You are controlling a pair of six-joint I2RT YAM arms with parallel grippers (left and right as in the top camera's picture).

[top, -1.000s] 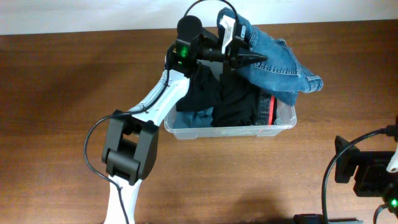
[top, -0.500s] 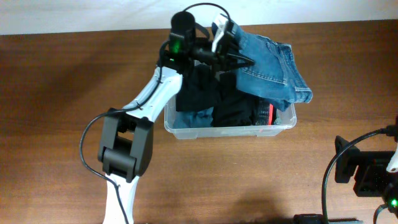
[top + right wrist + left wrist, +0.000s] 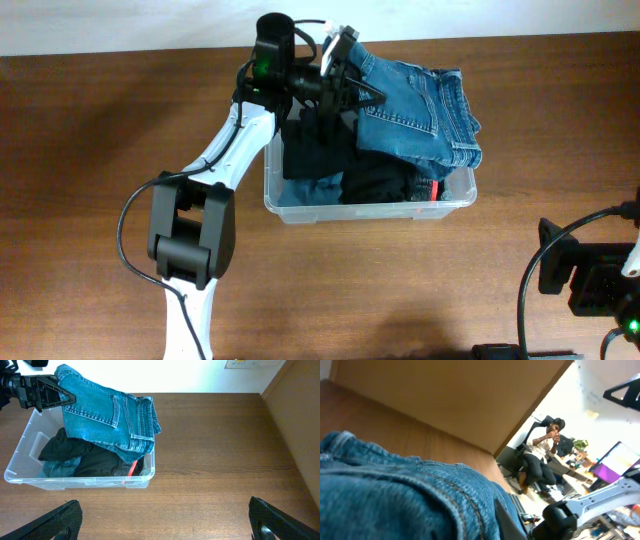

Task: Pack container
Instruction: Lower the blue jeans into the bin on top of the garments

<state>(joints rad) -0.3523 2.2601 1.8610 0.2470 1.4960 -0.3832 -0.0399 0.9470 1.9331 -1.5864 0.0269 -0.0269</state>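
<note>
Clear container [image 3: 300, 212] sat near the desk's [image 3: 100, 150] far edge, part-filled with dark clothes [image 3: 380, 175]. Folded jeans [image 3: 420, 110] draped over that pile and the right rim, one end clamped in the left fingers [image 3: 368, 92] above the middle of the far side. I judged they were held up to spread flat on top. Right fingers [image 3: 60, 517] stood wide apart and empty at the desk's near right corner.

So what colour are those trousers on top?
Blue denim jeans, clearest in the right wrist view.

Blue denim [image 3: 395, 495] up close — wooden surface [image 3: 400, 427] beyond
</note>
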